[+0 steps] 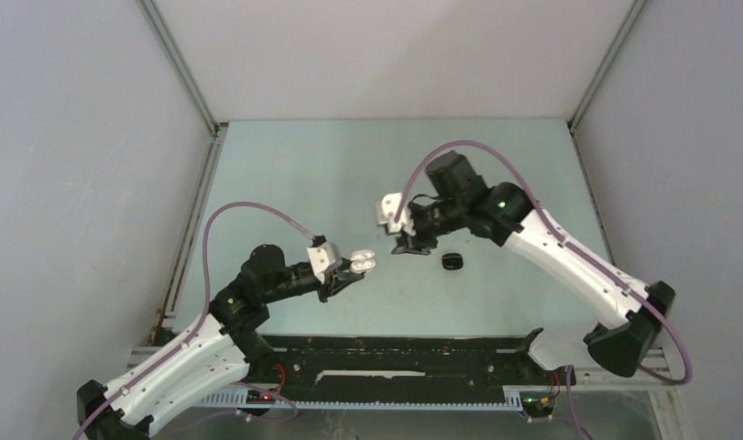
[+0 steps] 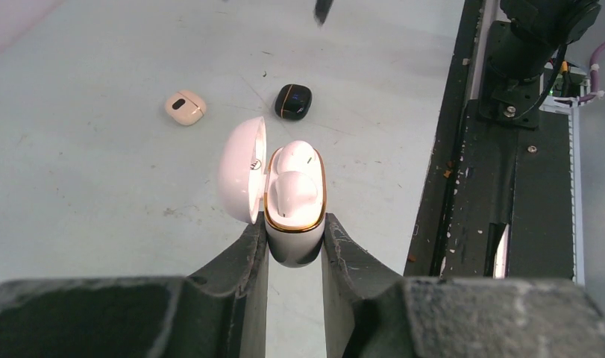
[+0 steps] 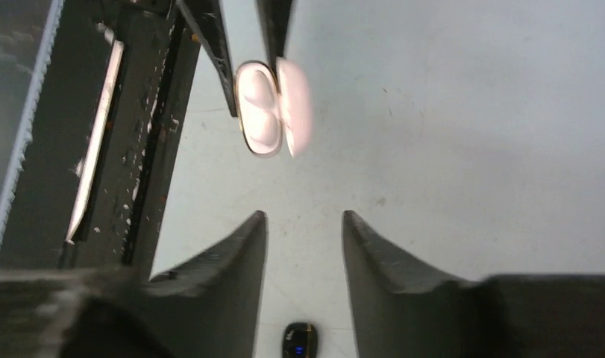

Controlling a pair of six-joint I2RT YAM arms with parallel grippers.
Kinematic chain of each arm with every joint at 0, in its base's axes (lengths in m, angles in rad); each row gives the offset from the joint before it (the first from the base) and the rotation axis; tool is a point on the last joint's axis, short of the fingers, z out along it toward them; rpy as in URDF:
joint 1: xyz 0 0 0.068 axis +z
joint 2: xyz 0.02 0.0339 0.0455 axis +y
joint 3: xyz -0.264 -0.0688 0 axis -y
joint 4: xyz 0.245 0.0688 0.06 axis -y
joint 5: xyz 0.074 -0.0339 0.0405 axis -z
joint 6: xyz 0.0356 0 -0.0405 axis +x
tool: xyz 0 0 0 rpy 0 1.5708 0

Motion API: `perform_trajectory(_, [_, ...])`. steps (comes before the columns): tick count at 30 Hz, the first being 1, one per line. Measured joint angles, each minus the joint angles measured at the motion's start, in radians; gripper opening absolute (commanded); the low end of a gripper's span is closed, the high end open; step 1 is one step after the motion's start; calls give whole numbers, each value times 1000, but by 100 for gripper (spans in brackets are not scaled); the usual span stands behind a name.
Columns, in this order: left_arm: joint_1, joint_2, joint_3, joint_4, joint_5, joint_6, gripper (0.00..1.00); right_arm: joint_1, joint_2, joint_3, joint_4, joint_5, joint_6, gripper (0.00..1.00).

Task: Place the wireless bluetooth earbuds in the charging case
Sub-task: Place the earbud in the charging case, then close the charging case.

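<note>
Charging case, lid open w/ earbuds in, held by left gripper.

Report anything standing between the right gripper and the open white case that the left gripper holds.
Nothing visible does: only bare table shows between the open right gripper and the white charging case clamped in the left gripper. The black case lies behind the fingertips.

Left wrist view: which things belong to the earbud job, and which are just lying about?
Job: white gold-rimmed charging case, lid open, clamped in the left gripper; two white earbuds seated inside it.
Lying about: small beige pebble-shaped piece; small glossy black pebble-shaped piece, both on the table.
</note>
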Motion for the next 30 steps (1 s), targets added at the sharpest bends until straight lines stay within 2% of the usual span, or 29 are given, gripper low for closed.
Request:
perform_trajectory(3, [0, 2, 0, 0, -8, -6, 0, -126, -69, -85, 63, -104, 91, 81])
perform_trajectory(7, [0, 10, 0, 3, -6, -11, 0, -274, -83, -195, 204, -298, 254, 95])
perform_trajectory(11, [0, 29, 0, 11, 15, -16, 0, -307, 6, -229, 255, -447, 316, 92])
perform_trajectory(15, [0, 45, 0, 13, 34, -18, 0, -272, 45, -244, 243, -481, 294, 86])
perform_trajectory(25, [0, 66, 1, 14, 50, -35, 0, -80, 60, -244, 206, -403, 169, 83])
perform_trajectory(30, [0, 68, 1, 14, 47, -42, 0, -50, 61, -244, 190, -372, 145, 83])
